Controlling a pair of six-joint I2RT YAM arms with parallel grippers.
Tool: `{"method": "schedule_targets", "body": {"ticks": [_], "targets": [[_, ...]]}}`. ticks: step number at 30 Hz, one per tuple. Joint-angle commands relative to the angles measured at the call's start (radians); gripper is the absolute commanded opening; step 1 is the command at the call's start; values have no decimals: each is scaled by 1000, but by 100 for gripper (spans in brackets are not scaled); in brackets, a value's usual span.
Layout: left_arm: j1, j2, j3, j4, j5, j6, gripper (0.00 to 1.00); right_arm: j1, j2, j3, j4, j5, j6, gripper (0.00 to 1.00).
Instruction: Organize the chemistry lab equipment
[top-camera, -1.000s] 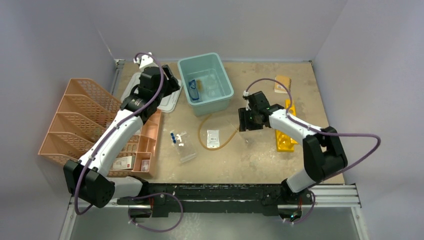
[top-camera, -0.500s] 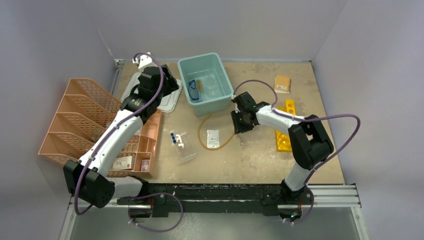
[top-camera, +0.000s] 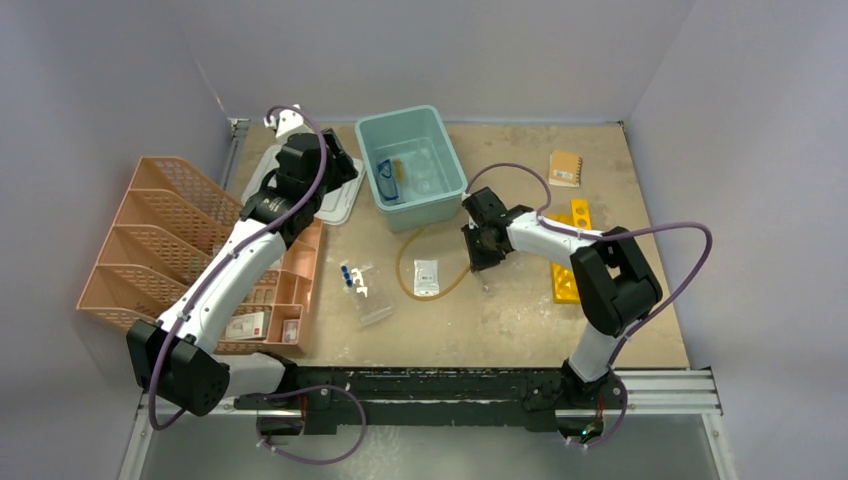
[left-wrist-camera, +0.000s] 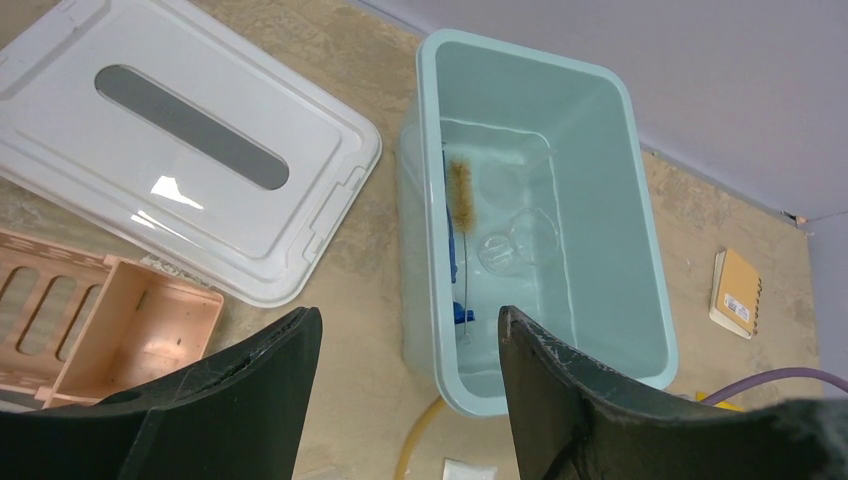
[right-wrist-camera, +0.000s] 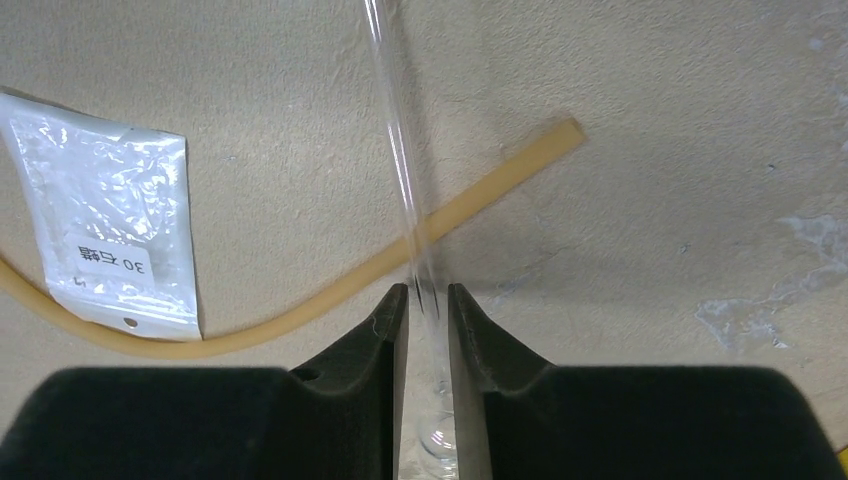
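Gripping a thin glass rod (right-wrist-camera: 400, 150) near its lower end, the right gripper (right-wrist-camera: 428, 290) has its jaws pinched onto the glass with almost no gap. It sits low over the table (top-camera: 520, 320), just beside the near corner of the teal bin (top-camera: 412, 113). The rod runs away from the fingers and crosses over the amber tubing (right-wrist-camera: 480, 190); the white packet (right-wrist-camera: 110, 220) lies to one side, apart from it. The left gripper (left-wrist-camera: 407, 318) hangs with jaws spread wide and holds nothing, above the gap between the white lid (left-wrist-camera: 180, 130) and the bin, where a glass dish (left-wrist-camera: 520, 235) and a bristle brush (left-wrist-camera: 462, 190) already lie. Risks, as I judge them: smooth glass held at one end could pivot or slide out of the pads. A swing toward the bin could knock the free end on the wall and snap it. A low lift might drag the tubing along. Poorly seen: the rod's far end is cut off by the frame edge, and the rod barely shows from overhead. Whether it touches the table or the tubing, I cannot tell.
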Motion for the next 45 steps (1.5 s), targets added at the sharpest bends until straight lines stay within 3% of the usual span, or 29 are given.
{"method": "schedule_targets", "body": {"ticks": [1, 7, 11, 18, 28, 32, 36, 45], "targets": [[8, -17, 14, 43, -8, -6, 64, 10, -7, -8, -2, 7, 51, 22], [8, -19, 15, 40, -5, -4, 64, 10, -14, 7, -4, 14, 48, 6], [8, -27, 14, 37, -2, 0, 64, 9, -79, 18, -12, -17, 50, 1], [8, -29, -4, 66, 64, -6, 65, 7, -219, 55, 10, 15, 31, 0], [8, 6, -7, 156, 303, -16, 69, -10, -375, 124, 85, -6, 6, 0], [8, 34, 1, 172, 350, -19, 69, -11, -334, 238, 109, -61, -7, 0], [8, 44, 4, 157, 300, -12, 69, -9, -253, 376, 160, -105, -21, 0], [8, 45, -12, 113, 212, 38, 69, 5, 106, 808, 140, -63, -13, 0]]}}
